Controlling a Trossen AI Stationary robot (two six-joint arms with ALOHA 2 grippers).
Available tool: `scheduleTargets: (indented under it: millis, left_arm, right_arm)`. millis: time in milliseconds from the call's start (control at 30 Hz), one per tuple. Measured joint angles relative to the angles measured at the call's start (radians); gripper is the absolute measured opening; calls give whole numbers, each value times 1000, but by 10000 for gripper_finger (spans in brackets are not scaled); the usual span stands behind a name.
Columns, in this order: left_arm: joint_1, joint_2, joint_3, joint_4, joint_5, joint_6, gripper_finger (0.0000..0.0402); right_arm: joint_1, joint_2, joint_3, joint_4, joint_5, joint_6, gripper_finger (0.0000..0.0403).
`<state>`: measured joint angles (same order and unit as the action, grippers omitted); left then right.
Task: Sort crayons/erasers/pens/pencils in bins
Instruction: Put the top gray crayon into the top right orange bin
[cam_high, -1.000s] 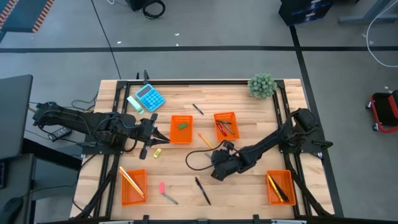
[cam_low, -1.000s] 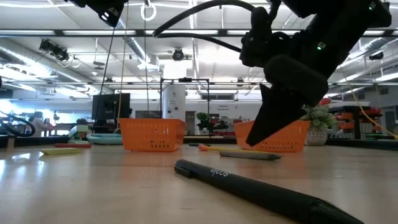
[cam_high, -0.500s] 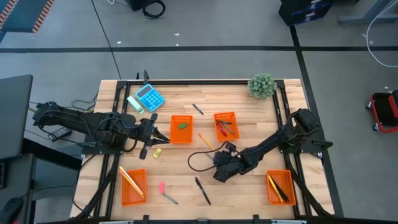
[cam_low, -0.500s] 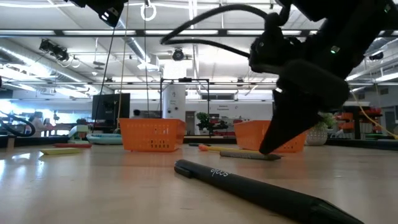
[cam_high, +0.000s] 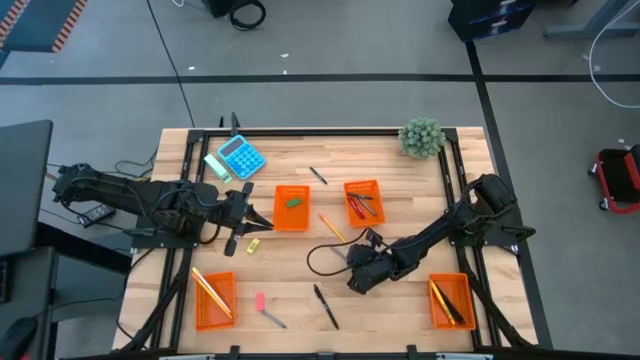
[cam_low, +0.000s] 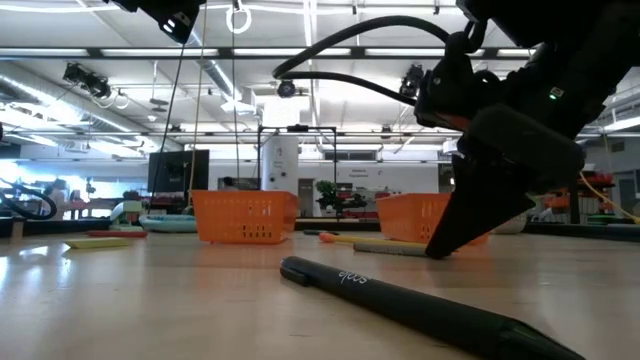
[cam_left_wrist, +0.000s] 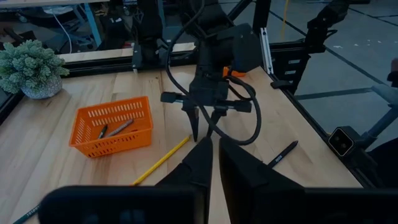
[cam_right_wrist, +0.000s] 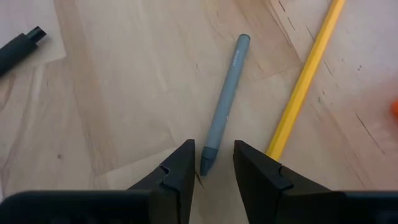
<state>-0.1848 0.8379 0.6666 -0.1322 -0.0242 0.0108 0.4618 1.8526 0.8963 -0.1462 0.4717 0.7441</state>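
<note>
The step in hand looks like the pickup of a loose grey crayon (cam_right_wrist: 224, 99), which lies flat on the bare table (cam_high: 400, 215) just beside a long yellow pencil (cam_right_wrist: 305, 81), the two lying roughly alongside each other but apart. The right claw (cam_right_wrist: 214, 163) is low over the crayon with its two fingers (cam_right_wrist: 179, 168) parted, one on each side of the crayon's pointed end, and nothing is gripped; the low view shows its tip right down near the wood. In the overhead view this claw (cam_high: 358, 284) sits a little way from the bin of crayons (cam_high: 364, 200), on the near side of it, with a black pen (cam_high: 326, 306) lying loose close by. The left claw (cam_high: 258, 222) waits well away from the crayon, next to the bin that holds a green eraser (cam_high: 292, 207); its fingers stand nearly together and hold nothing. The next move, as I judge it, calls for the right fingers to settle squarely over the crayon and pinch it without catching the pencil alongside, then lift it and carry it to the bin where the other crayons already lie.
</note>
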Motion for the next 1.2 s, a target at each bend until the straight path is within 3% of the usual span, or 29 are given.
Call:
scheduleTargets:
  millis: [333, 833, 1200]
  left_arm:
    - [0, 0, 0, 0, 0, 0, 33]
    - [0, 0, 0, -1, 0, 0, 37]
    - [0, 0, 0, -10, 0, 0, 39]
  right_arm:
    - [0, 2, 0, 2, 14, -23, 39]
    - [-2, 10, 65, -21, 11, -87, 34]
    - [-1, 8, 221, -243, 47, -90, 33]
